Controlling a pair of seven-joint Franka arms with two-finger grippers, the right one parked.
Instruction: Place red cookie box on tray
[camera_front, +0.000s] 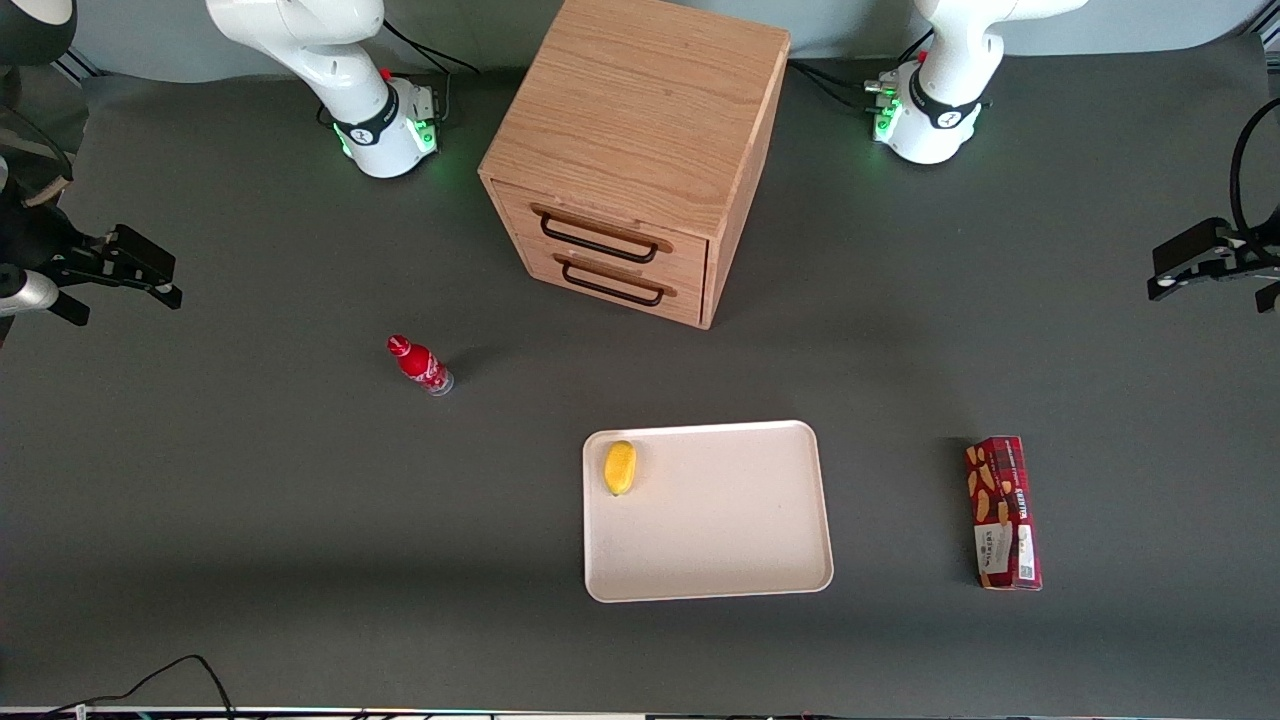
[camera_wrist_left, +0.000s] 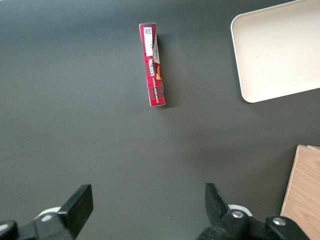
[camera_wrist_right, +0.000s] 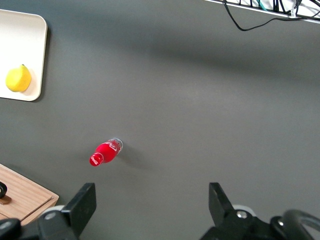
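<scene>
Dark gray table, and the job has not begun.

On the table, the red cookie box (camera_front: 1004, 513) stands on its long narrow side, beside the tray (camera_front: 720, 540) but apart from it, toward the working arm's end. A yellow lemon (camera_front: 620, 467) sits on the tray. The gripper (camera_front: 1200, 262) hangs high, well away from the box, its fingers spread wide and holding nothing. It must reach the box, grab it, lift it, and set it on the tray.

The long narrow red plaid cookie box (camera_front: 1004, 513) bore tan cookies and a white label. The flat cream-white tray (camera_front: 720, 520) carried a small yellow lemon (camera_front: 620, 467). Well apart from the black jaws of the gripper (camera_front: 1185, 268) stood a small red bottle (camera_front: 420, 364) on the dark grey table (camera_front: 250, 500), near the light oak drawer cabinet (camera_front: 630, 150) with black handles.
</scene>
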